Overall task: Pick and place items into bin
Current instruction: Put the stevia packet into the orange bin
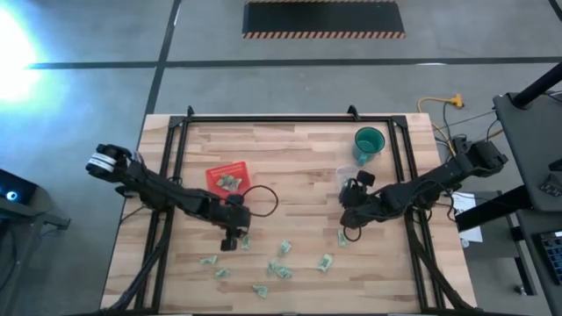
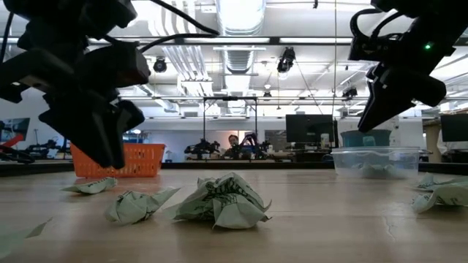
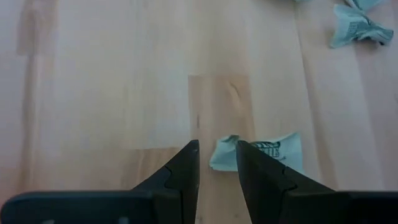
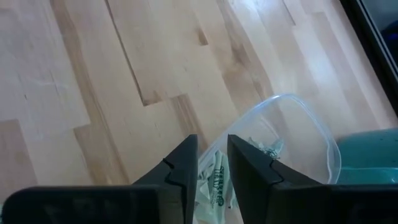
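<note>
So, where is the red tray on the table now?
In the high view, the red tray lies left of the table's centre, just behind the left gripper, with a few wrappers inside.

High cam looks straight down, far off, whole wooden table [image 1: 290, 167] mid-frame w/ floor around it. Low cam sits at tabletop level, faces across into the room; crumpled wrappers [image 2: 219, 201] v. close at bottom center. Left wrist cam looks down past its own fingers [image 3: 185, 171], close to the wood. Right wrist cam likewise, over a clear container [image 4: 292, 140]. High & low views share the red tray [image 1: 229, 176] & wrappers.
</note>
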Robot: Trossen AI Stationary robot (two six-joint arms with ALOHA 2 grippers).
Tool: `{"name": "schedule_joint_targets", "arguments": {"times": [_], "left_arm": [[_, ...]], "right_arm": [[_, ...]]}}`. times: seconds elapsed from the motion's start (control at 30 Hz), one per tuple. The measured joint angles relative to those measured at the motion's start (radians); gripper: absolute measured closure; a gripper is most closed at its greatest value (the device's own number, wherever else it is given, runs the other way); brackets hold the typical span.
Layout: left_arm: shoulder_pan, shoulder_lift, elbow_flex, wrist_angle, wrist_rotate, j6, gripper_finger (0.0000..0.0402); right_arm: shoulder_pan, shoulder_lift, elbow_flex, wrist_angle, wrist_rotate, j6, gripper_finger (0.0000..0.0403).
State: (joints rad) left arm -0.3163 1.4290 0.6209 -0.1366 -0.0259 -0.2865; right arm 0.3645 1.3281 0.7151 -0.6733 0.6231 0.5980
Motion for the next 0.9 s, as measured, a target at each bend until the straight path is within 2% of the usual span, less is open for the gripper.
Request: {"name": "schedule_joint_targets", "arguments": {"times": [0.6, 0.9], "left_arm": [[-0.008, 0.101, 0.002, 0.088, 0.052, -0.025, 0.0313], [-0.008, 0.105, 0.002, 0.101, 0.055, -0.021, 0.0313]], "right_arm": [[0.000, 0.000, 0.000, 0.007, -0.003, 0.000, 0.0331], [0.000, 0.000, 0.000, 0.009, -0.003, 0.000, 0.0332]]}}
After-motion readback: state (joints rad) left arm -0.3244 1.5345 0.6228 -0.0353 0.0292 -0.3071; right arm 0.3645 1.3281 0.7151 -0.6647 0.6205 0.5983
